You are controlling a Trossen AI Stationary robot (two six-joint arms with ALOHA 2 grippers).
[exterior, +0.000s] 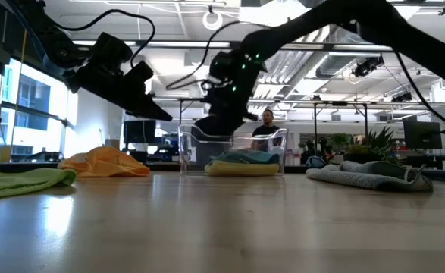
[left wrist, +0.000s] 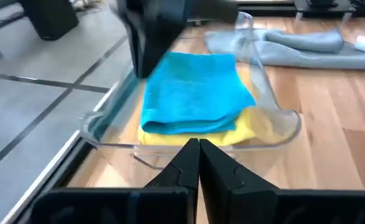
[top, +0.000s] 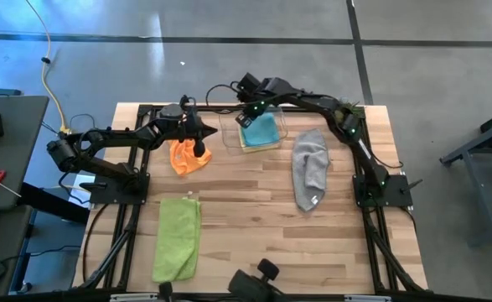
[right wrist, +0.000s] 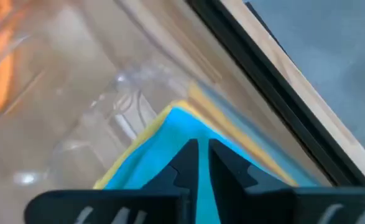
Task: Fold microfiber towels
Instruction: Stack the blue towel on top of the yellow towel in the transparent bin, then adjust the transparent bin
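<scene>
Overhead arrangement: the clear plastic bin [top: 262, 131] sits at the upper centre of the wooden table [top: 254, 218]. Inside it lies the folded teal towel [top: 260, 130], stacked on the yellow towel [left wrist: 247, 127], whose edge shows beneath the teal one in the left wrist view. The right gripper [top: 244, 118] is at the bin's upper-left corner, just over the teal towel; its fingers [right wrist: 188, 163] stand nearly pressed together above the teal cloth, and whether any fabric is pinched between them cannot be told. The left gripper [top: 200, 144] is left of the bin, over the crumpled orange towel [top: 187, 158]; its fingers [left wrist: 188, 163] are pressed together with nothing between them, pointing toward the bin. The grey towel [top: 309, 169] lies unfolded, right of centre, near the bin. The lime green towel [top: 177, 238] lies stretched lengthwise at the lower left. In the low view a person [exterior: 266, 127] is visible behind the bin, in the room beyond the table.
</scene>
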